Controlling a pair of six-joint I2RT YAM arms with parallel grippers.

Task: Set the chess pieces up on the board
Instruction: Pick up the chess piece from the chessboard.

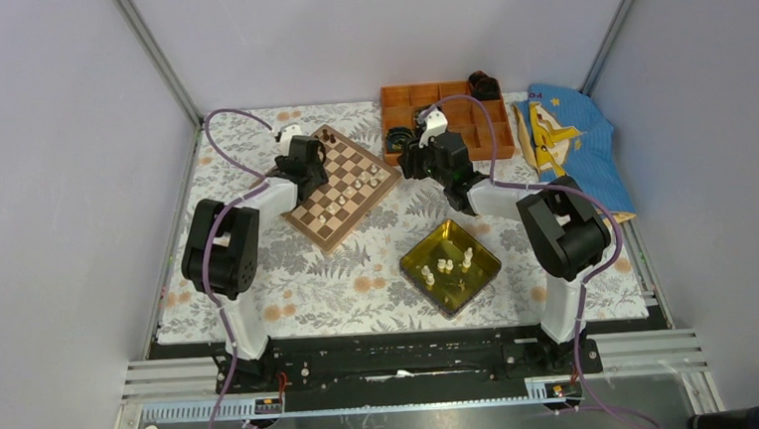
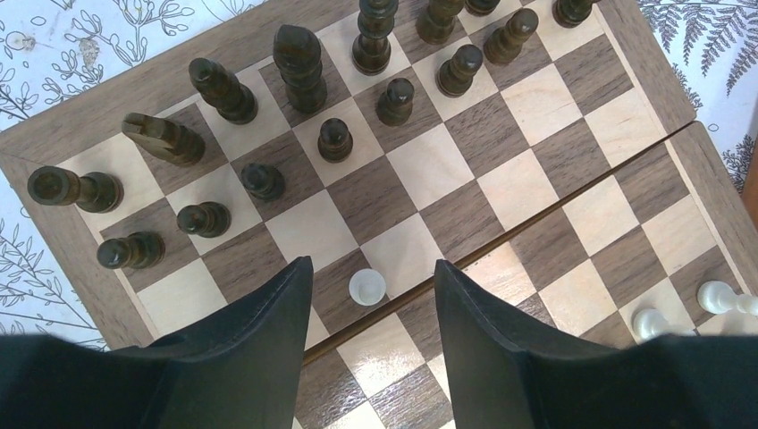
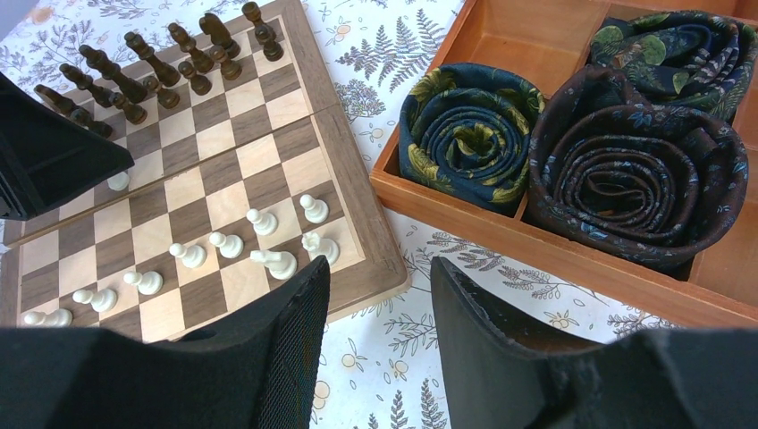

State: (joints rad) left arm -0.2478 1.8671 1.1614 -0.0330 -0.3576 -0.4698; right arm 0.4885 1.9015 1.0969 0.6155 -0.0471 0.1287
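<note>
Jaws apart on both, nothing pinched. left gripper low over board, cream pawn standing between fingers by board's fold, gap either side. Other cream chess pieces along board's edge opposite dark pieces. right gripper empty, just off board's corner, near orange box.

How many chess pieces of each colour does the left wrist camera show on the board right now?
Dark brown pieces: 15
Cream-white pieces: 3
Total: 18
</note>
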